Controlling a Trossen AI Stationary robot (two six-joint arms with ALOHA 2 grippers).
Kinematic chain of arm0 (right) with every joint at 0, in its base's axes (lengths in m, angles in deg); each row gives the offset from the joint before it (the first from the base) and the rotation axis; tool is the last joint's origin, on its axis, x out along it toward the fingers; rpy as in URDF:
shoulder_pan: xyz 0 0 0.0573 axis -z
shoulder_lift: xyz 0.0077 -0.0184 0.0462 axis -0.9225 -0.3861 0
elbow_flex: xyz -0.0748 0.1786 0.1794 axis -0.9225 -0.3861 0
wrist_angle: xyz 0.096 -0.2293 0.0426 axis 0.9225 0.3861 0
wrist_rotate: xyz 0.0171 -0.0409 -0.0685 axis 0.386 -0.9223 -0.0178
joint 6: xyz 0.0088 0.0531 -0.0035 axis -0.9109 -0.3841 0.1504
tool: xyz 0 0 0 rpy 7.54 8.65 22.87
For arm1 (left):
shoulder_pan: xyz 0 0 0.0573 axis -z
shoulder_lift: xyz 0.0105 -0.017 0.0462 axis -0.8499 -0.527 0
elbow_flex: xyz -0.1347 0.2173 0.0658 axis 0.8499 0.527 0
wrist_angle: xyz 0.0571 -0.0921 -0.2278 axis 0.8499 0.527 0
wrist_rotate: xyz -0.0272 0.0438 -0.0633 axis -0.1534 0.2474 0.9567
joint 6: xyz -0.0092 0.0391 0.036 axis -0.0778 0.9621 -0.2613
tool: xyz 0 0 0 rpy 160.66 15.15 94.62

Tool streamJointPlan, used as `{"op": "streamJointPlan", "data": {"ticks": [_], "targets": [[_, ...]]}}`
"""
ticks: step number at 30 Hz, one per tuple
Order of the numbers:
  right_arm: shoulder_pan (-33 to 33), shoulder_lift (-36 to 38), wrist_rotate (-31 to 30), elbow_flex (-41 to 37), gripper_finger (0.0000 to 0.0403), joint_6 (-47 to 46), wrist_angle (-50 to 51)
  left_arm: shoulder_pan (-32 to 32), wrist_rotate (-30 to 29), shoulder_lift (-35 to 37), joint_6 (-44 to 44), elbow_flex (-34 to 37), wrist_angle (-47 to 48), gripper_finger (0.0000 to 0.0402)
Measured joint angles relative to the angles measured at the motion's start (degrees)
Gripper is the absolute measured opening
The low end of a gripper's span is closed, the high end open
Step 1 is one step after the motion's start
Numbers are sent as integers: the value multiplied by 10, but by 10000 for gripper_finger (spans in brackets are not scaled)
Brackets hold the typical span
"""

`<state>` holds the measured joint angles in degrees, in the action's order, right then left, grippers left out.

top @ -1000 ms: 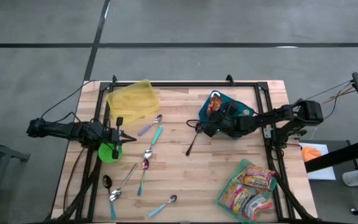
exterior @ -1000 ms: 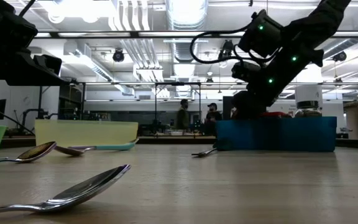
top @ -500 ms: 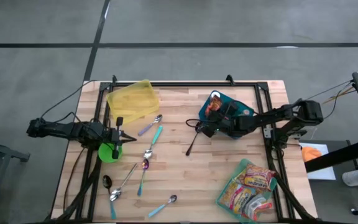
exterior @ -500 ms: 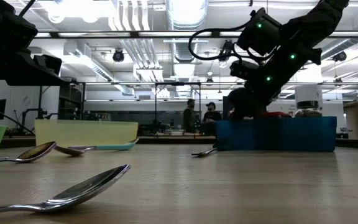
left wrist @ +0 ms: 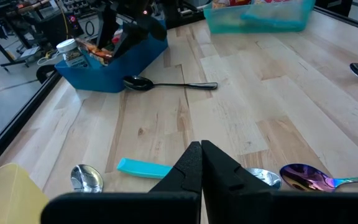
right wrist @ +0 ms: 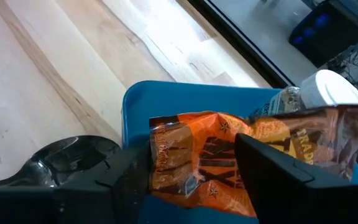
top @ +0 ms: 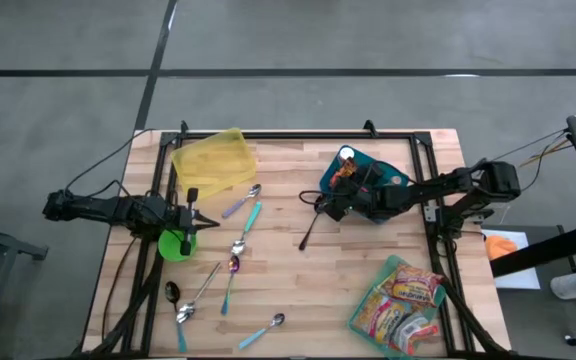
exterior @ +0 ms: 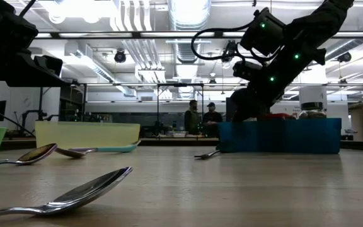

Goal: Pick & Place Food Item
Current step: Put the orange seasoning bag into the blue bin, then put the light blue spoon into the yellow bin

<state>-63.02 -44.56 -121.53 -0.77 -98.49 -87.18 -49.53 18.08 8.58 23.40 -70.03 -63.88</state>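
- The right gripper (right wrist: 185, 168) sits over the blue rectangular plastic bin (top: 368, 180) at upper right of centre in the high view, right at that bin's left end.
- In the right wrist view its two dark fingers (right wrist: 278, 171) stand spread, one on each side of the orange crinkly foil snack packet (right wrist: 229, 155); the packet fills the gap, and I can't tell whether the pads press on it or stand clear.
- That packet lies inside the bin, by the wall towards the picture's left in the high view, beside a white-capped bottle (right wrist: 334, 93) in the same bin.
- My read: this is the placing step, with the food item down in the bin and the fingers parted for release.
- Next move calls for a straight lift out of the bin, without snagging the loose foil or the black spoon (top: 311, 228) lying just outside the bin wall.
- The packet's long axis runs across the bin, roughly up and down in the high view; it looks to lie flat, printed face up, though part of its middle is hidden by the finger.
- The left gripper (left wrist: 201, 163) waits at the table's left edge near the green cup (top: 175, 244), fingers pressed together, holding nothing.
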Motion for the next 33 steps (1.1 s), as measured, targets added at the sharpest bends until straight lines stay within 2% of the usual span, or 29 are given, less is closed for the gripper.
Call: {"op": "streamJointPlan", "data": {"ticks": [13,28,30,33], "targets": [[-5,0,13,20,298,0,1,0,0,0,0,0,0,0],[-23,32,14,21,303,-17,-4,0,0,0,0,0,0,0],[-30,50,27,21,303,-28,-11,0,0,0,0,0,0,0],[-39,84,97,21,303,-15,-31,0,0,0,0,0,0,0]]}}
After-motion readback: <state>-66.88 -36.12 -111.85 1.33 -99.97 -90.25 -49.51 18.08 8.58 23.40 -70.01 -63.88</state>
